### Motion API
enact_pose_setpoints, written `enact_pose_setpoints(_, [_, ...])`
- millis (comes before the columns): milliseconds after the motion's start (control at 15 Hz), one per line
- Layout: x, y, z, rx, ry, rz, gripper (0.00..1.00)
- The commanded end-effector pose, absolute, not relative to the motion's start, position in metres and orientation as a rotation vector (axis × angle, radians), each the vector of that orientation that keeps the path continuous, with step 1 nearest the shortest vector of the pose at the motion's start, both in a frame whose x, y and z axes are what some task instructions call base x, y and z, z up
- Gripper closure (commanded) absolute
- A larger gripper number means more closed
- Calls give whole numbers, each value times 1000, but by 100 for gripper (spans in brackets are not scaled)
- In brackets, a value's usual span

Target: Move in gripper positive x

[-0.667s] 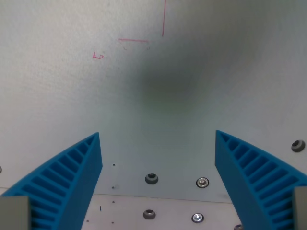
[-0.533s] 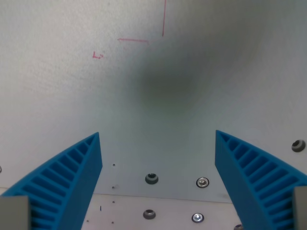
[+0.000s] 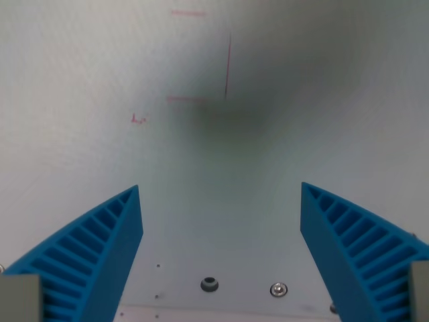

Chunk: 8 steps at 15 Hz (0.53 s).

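The claw [image 3: 221,194] stands wide, holding nothing, its two blue ribbed fingers [image 3: 87,258] rising from 7 and 5 o'clock with bare counter [image 3: 80,80] showing in the gap between them. At 6 o'clock, near the bottom edge, a dark screw hole [image 3: 210,284] sits just beside a shiny screw [image 3: 278,290], with a few tiny dots to their left. Farther up, a soft dark shadow [image 3: 231,121] lies at centre. Beyond it, toward 12 o'clock, run thin red lines [image 3: 228,66], with a small red mark [image 3: 138,119] at 10 o'clock.
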State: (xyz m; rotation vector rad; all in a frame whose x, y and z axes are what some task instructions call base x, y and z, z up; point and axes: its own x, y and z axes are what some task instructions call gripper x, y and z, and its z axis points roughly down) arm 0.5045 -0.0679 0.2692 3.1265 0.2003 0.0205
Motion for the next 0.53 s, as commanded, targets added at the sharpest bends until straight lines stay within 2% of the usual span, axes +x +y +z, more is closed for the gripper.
enact_pose_setpoints(67, [522, -65, 270, 3136, 188, -5, 0])
enact_pose_setpoints(533, [557, -61, 270, 3136, 188, -5, 0])
